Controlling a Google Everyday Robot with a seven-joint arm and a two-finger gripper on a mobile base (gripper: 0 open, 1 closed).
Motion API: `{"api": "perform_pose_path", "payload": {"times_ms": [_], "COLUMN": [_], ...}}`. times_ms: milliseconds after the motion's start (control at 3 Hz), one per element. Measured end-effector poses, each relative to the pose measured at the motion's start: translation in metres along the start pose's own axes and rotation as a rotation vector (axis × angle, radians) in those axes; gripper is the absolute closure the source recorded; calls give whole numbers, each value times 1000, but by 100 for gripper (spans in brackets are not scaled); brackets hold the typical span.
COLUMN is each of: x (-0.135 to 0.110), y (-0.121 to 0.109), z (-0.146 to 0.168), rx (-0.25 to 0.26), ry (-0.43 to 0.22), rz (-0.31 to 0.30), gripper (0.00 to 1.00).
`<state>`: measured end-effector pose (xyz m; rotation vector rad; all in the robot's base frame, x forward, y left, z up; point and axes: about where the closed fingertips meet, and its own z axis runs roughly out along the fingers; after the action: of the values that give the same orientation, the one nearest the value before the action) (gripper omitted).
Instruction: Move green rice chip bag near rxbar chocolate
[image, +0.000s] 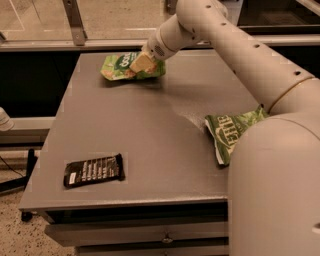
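The green rice chip bag (120, 67), small and light green, lies at the far middle of the grey table (150, 130). My gripper (141, 63) is down on the bag's right half, reaching in from the upper right and covering part of it. The rxbar chocolate (94, 170), a flat black wrapper with white text, lies at the near left of the table, well away from the bag and the gripper.
A larger, darker green Kettle bag (231, 131) lies at the table's right edge, partly hidden by my arm (270, 180). A metal rail and glass (75, 22) run behind the table. The table's front edge has a drawer (165, 235) below.
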<state>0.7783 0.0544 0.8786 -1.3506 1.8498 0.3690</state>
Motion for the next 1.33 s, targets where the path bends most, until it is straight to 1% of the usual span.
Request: {"api": "perform_pose_path", "payload": {"times_ms": [333,667,1000,1333], "x": [-3,-4,-16,-21], "y": [18,41,63,96], "z": [-9,-23,-61,-108], "rx": [-37,-85,-133,-167], "ry": [-6,-11,-44,-31], "rz": [-52,-95,-146,-196], "gripper": [87,100,100,100]}}
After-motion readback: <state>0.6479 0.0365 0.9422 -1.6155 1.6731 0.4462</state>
